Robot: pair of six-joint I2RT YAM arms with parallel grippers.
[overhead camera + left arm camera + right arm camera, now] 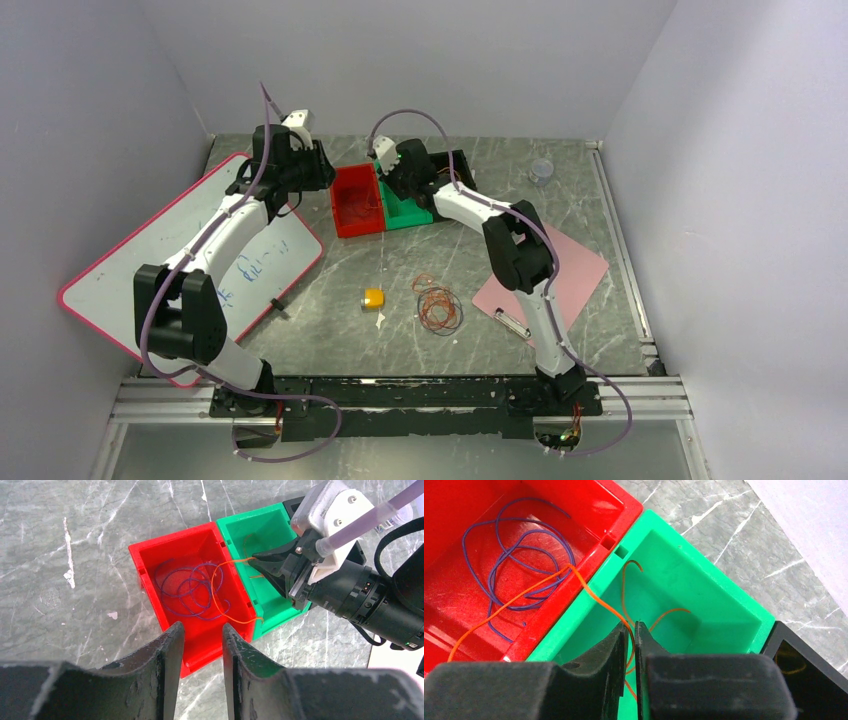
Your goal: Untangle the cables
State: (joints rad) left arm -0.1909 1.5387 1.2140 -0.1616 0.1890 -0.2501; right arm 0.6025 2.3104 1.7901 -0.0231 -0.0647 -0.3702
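**Right gripper pinches an orange wire over the green bin; left gripper hovers empty**

Seen from above, the loose tangle of thin looped cables (438, 304), orange, red and dark, lies on the grey marbled tabletop (330, 330) just below the centre of the frame. It is well apart from both grippers. A small yellow block (373, 297) sits just to its left.

Three open plastic bins stand side by side in the upper middle of that view: a red bin (145, 575), a green bin (250, 525) touching its side, and a black bin (809, 680) at the green one's far corner.

A thin purple wire (192, 592) lies coiled in loose loops on the red bin's floor. A thin orange wire (589, 592) runs from inside the red bin, over the purple loops, across the shared rims and down into the green bin.

The right gripper (630, 627) reaches into the green bin with its jaws drawn almost together on the orange wire, which passes into the slit between the fingertips. More orange wire curls against the green floor beyond them.

The left gripper (202, 630) hangs by the left edge of the red bin. Its jaws stand at a narrow gap with nothing between them, and it touches neither wire.

A white board with a pink rim (120, 280) lies at the left of the overhead frame, and a pink clipboard (575, 270) at the right.
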